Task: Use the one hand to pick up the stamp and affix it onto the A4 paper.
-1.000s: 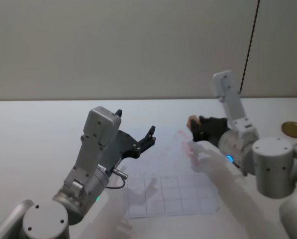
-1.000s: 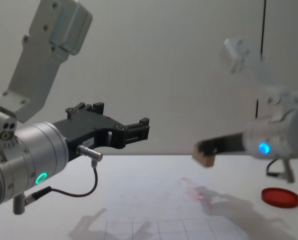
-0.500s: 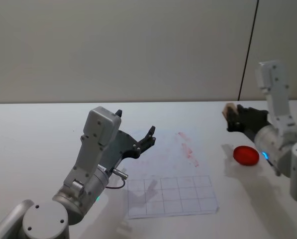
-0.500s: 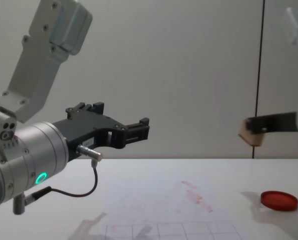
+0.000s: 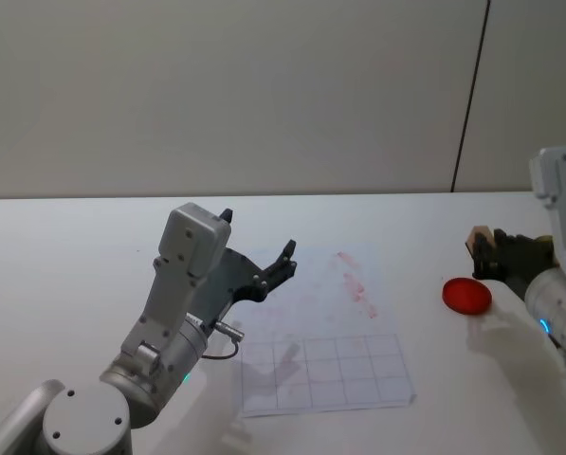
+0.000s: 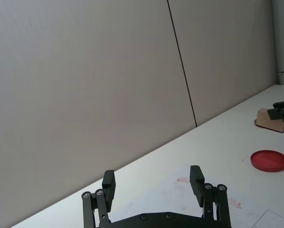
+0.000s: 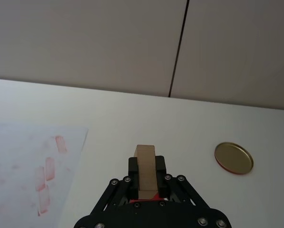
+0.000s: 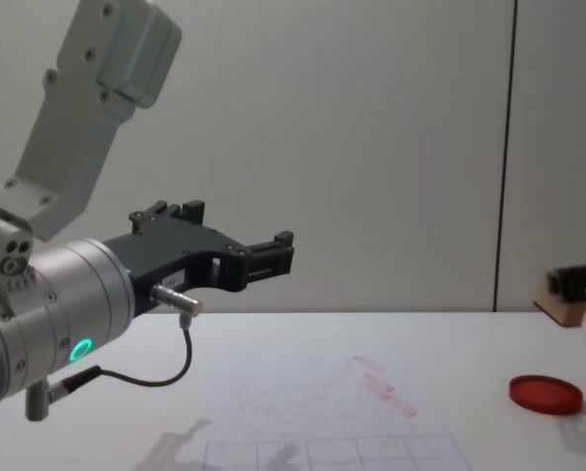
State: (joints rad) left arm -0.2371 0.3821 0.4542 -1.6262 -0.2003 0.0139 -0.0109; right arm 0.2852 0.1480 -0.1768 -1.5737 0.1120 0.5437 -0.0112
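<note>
White table [image 5: 64, 246] backed by plain grey wall panels with one dark vertical seam [image 5: 470, 95]. A4 paper [image 5: 320, 332] lies flat mid-table, red stamp marks on its far part, grey grid along the near edge. Left hand [image 5: 261, 258], on the green-ringed arm, hovers above the paper's left side, fingers spread wide, holding nothing. Right hand [image 5: 486, 254], on the blue-ringed arm, is raised at the table's right, fingers clamped on the stamp [image 5: 480, 236], which is off the surface, above and just beyond the red ink pad [image 5: 466, 295]; pad sits well right of the paper. Right wrist view adds a round gold lid [image 7: 233, 157] lying flat on the table beyond the stamp [image 7: 145, 171]. Left wrist view shows stamp [image 6: 269, 120] and pad [image 6: 269, 160] from the side, stamp clearly airborne. Against 1.0 s ago: the right hand has moved from over the paper's marked area rightward past the pad; left hand unchanged.
</note>
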